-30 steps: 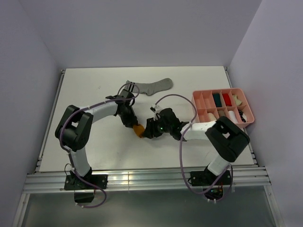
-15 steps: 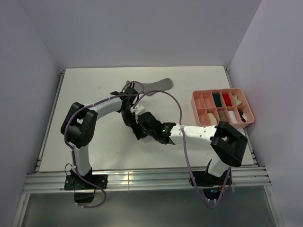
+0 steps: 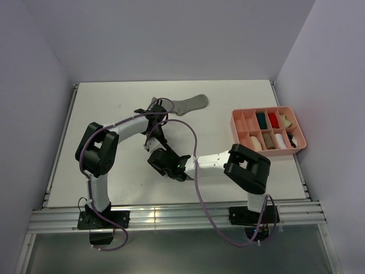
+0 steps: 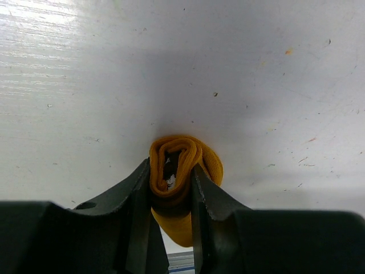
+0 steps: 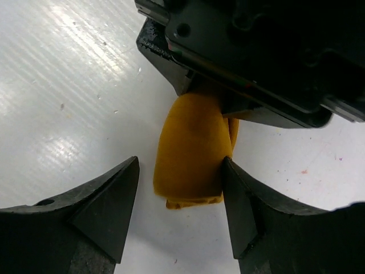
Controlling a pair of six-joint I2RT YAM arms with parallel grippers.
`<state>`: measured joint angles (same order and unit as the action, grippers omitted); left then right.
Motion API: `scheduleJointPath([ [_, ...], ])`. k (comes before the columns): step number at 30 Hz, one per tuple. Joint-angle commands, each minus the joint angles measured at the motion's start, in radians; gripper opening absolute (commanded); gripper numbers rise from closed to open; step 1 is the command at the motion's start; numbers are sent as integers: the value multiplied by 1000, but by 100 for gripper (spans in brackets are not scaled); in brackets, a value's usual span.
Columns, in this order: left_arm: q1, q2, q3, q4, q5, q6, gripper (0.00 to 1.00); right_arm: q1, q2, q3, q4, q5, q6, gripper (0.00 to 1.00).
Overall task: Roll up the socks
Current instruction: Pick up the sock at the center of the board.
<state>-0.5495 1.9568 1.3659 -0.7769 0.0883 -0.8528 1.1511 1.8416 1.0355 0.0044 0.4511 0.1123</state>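
Observation:
In the left wrist view my left gripper (image 4: 171,181) is shut on a rolled mustard-orange sock (image 4: 201,161) just above the white table; the roll's layers show end-on between the fingers. My right gripper (image 5: 179,165) is open and straddles the hanging end of that sock (image 5: 191,154): its right finger touches the fabric and its left finger stands apart. From above, the left gripper (image 3: 154,138) and the right gripper (image 3: 165,161) meet at mid-table and hide the mustard sock. A grey sock (image 3: 185,104) lies flat at the back.
A pink compartment tray (image 3: 235,127) with small rolled bundles sits at the table's right edge. The left gripper's black body (image 5: 256,51) hangs close above the right fingers. Purple cables loop over both arms.
The right arm has shifted slightly left at mid-table, bringing its gripper under the left one, and its jaws have opened wider. The left gripper still holds the mustard sock.

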Motion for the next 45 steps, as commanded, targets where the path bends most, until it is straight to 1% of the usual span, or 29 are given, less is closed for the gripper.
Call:
scheduleJointPath([
  [1,-6,53,-10,-56,-47,32,24,19,59,46,8,58,-23,66],
  [4,-6,56,-10,-56,-33,37,24,24,103,55,6,67,-29,65],
  [6,-7,56,-16,-53,-30,40,24,27,126,48,14,70,-30,63],
  [8,-7,54,-21,-48,-19,41,24,25,143,34,16,67,-23,57],
  [10,-7,53,-30,-38,-10,46,24,27,150,15,17,55,-16,54],
  [11,-7,48,-34,-32,-4,49,25,27,156,8,16,49,-11,49],
  [12,-6,44,-37,-18,17,58,31,27,159,2,6,46,-5,45],
  [13,-7,42,-37,-12,24,61,34,25,160,-11,3,37,0,39],
  [14,-6,34,-34,-9,28,63,41,24,159,-21,3,28,10,24],
  [16,-4,21,-30,4,31,63,45,19,148,-52,-18,5,26,8],
  [17,-1,2,-22,7,30,61,50,16,125,-66,-21,-3,42,0],
  [19,9,-19,-13,17,33,55,55,13,88,-119,-20,-37,58,0],
  [20,16,-42,-1,22,39,54,60,9,47,-136,-17,-82,70,0],
  [22,43,-80,21,31,56,43,64,6,-19,-189,-9,-126,81,0],
  [23,65,-93,48,34,59,38,69,2,-39,-201,-15,-164,90,0],
  [26,104,-134,142,18,-1,44,73,-2,-122,-239,-35,-222,108,0],
  [28,124,-159,191,7,-56,50,75,-8,-191,-261,-46,-241,118,0],
  [30,161,-173,254,-2,-73,61,75,-20,-237,-264,-76,-258,127,0],
  [31,190,-191,286,-7,-84,63,75,-28,-287,-264,-87,-268,130,0],
  [33,221,-217,298,5,-84,73,75,-66,-343,-265,-116,-301,132,0],
  [34,236,-260,291,16,-84,77,74,-85,-395,-262,-127,-316,132,0],
  [36,282,-317,263,68,-84,93,74,-128,-448,-252,-165,-328,129,0],
  [37,308,-385,222,85,-84,101,73,-170,-502,-246,-178,-330,115,0],
  [38,321,-424,194,129,-122,127,73,-195,-527,-232,-205,-330,107,0],
  [39,330,-461,167,148,-134,139,73,-220,-571,-223,-219,-322,98,0],
  [40,347,-540,110,171,-145,155,73,-270,-590,-213,-236,-315,77,0],
  [42,359,-622,50,224,-171,187,73,-322,-637,-183,-277,-295,49,0],
  [43,370,-700,-2,235,-176,199,74,-377,-651,-174,-287,-269,21,0],
  [45,373,-762,-34,226,-200,207,76,-434,-688,-148,-310,-230,-2,0],
])
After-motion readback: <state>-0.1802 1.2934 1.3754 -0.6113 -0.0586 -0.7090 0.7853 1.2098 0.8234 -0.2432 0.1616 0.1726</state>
